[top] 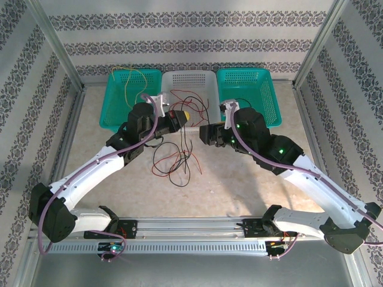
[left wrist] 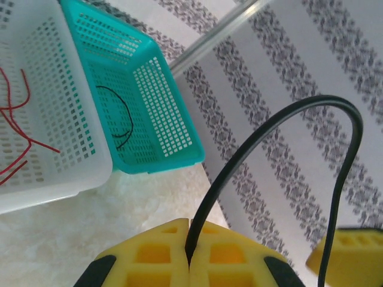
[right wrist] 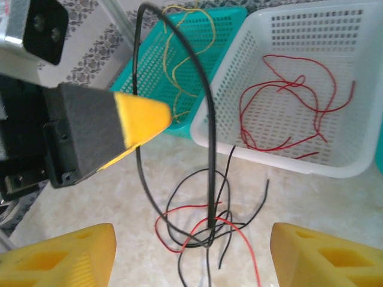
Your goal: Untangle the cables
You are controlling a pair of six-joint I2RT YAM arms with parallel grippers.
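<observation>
A loose heap of red and black cables (top: 176,161) lies on the table (top: 251,185), between the two arms. One black cable (right wrist: 210,149) rises out of the heap as a tall, narrow loop. Its long axis stands nearly upright, and its curved top points up and away from the table.

The left gripper (left wrist: 188,227) has its yellow fingers pressed together on this black cable, above the heap. The right gripper (right wrist: 191,236) hovers just beside the loop with its jaws spread wide, one to each side, touching nothing.

Three baskets stand in a row along the far edge. The left teal basket (top: 111,122) holds yellow cables (top: 128,78). The white basket (right wrist: 281,161) in the middle holds red cables (right wrist: 287,101). The right teal basket (top: 266,101) holds a single black strand (left wrist: 122,113). The other strands of the heap cross over the foot of the loop.
</observation>
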